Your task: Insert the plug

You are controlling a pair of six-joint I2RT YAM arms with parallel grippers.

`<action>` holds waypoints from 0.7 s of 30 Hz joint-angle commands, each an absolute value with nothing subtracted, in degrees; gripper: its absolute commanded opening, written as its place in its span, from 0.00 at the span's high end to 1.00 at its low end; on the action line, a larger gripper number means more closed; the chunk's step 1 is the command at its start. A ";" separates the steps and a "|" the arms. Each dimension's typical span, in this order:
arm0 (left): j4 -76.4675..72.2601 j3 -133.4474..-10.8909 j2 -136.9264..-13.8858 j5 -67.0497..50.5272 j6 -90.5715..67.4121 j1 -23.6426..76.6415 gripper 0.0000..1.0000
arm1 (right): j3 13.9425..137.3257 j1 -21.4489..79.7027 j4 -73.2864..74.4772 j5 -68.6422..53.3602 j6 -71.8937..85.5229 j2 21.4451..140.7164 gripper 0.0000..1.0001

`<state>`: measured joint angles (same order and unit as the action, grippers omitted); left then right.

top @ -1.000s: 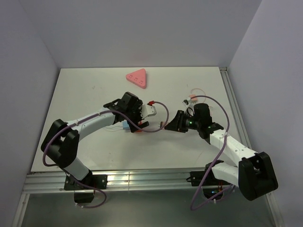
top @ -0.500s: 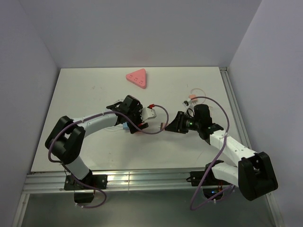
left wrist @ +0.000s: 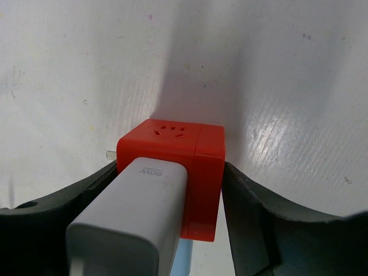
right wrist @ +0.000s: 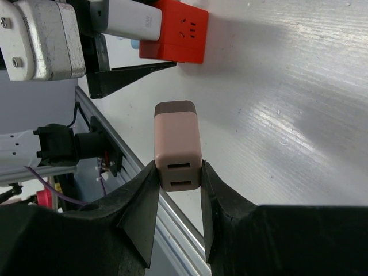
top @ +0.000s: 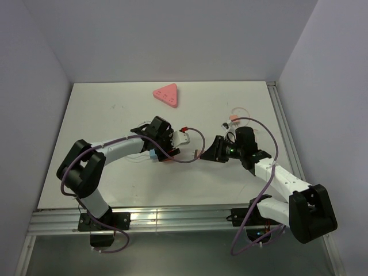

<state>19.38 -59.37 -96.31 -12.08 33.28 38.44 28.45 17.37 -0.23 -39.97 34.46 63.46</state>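
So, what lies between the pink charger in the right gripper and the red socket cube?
Only bare table and one black finger of the left gripper, in the right wrist view.

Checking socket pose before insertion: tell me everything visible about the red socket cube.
The red socket cube looks like smooth plastic, with a seam splitting it into two parts. It is on the white table. A free outlet face with pin holes is in view of the left wrist camera. A white charger is plugged into the camera-facing side. The left gripper's fingers closely flank both sides; actual contact is unclear.
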 commanded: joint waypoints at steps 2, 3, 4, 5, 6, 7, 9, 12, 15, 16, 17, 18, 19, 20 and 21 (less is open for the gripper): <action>17.76 -58.54 -90.55 -11.60 30.07 38.50 1.00 | 29.26 17.05 -2.37 -44.37 34.54 65.21 1.00; 17.06 -57.93 -89.22 -12.21 28.75 38.76 1.00 | 29.79 17.14 -2.03 -45.43 34.54 65.65 1.00; 16.79 -57.48 -87.73 -13.00 28.39 39.02 1.00 | 29.97 17.23 -1.85 -46.66 34.54 66.00 1.00; 16.00 -56.78 -84.32 -13.62 27.87 39.37 1.00 | 30.23 17.75 -1.58 -47.02 34.72 66.27 1.00; 15.04 -54.78 -82.37 -14.41 26.38 39.90 1.00 | 30.67 18.10 -1.06 -47.20 34.46 66.27 1.00; 12.94 -52.23 -78.44 -17.29 25.67 39.90 1.00 | 30.85 19.06 -0.62 -47.81 34.45 66.10 1.00; 9.95 -49.16 -74.46 -20.11 23.22 40.08 1.00 | 31.11 20.38 -0.44 -48.77 34.54 65.31 1.00; 5.63 -44.92 -68.83 -23.99 21.28 41.48 1.00 | 32.07 23.63 2.88 -48.52 34.63 62.32 1.00; 7.46 -45.17 -67.15 -23.82 20.13 44.20 1.00 | 34.18 26.62 8.42 -47.02 34.10 57.76 1.00; 7.91 -45.18 -66.71 -22.69 20.13 45.25 1.00 | 34.62 27.07 9.66 -46.50 34.28 56.44 1.00; 7.91 -44.48 -65.32 -21.02 20.21 47.79 1.00 | 35.15 27.59 10.89 -46.15 34.36 54.08 1.00; 7.65 -44.04 -64.52 -20.40 20.30 48.86 1.00 | 36.64 27.95 13.68 -44.84 34.28 53.18 1.00; 7.30 -43.60 -63.64 -19.43 20.22 50.00 1.00 | 37.17 28.12 14.58 -44.22 34.54 52.48 1.00; 7.03 -42.98 -62.15 -18.29 20.13 51.75 1.00 | 37.44 28.30 14.42 -44.38 35.15 51.86 1.00; 7.21 -42.98 -61.44 -16.72 20.21 52.55 1.00 | 37.88 28.74 13.98 -44.82 36.55 52.03 1.00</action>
<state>11.51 -42.98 -65.56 -18.87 21.23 49.89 34.48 27.99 11.57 -45.50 34.89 53.39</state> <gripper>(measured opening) 0.690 0.381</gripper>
